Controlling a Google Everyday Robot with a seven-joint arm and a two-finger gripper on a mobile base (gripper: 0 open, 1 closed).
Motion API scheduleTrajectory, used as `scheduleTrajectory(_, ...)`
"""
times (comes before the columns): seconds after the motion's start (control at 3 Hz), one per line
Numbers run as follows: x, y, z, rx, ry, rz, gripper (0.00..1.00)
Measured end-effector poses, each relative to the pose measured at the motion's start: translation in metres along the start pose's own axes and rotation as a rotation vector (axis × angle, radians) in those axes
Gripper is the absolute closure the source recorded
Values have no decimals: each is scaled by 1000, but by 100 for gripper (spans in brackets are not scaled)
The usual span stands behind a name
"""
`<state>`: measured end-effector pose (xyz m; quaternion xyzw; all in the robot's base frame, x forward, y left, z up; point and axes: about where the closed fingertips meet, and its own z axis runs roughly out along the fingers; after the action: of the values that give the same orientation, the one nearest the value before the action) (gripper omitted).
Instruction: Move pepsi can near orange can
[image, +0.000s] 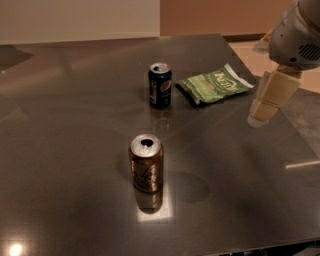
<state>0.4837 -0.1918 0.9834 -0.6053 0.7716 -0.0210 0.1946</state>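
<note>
The pepsi can stands upright toward the far middle of the dark, glossy counter. A green snack bag lies flat just beside it on the right. The orange can stands upright nearer the camera, well apart from the pepsi can. The end effector hangs above the counter's right side. The bag lies between it and the pepsi can. The end effector is wide open.
</note>
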Motion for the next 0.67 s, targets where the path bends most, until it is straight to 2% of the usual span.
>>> scheduleTrajectory(0.67,-74,-63,47,11,-128,26,0)
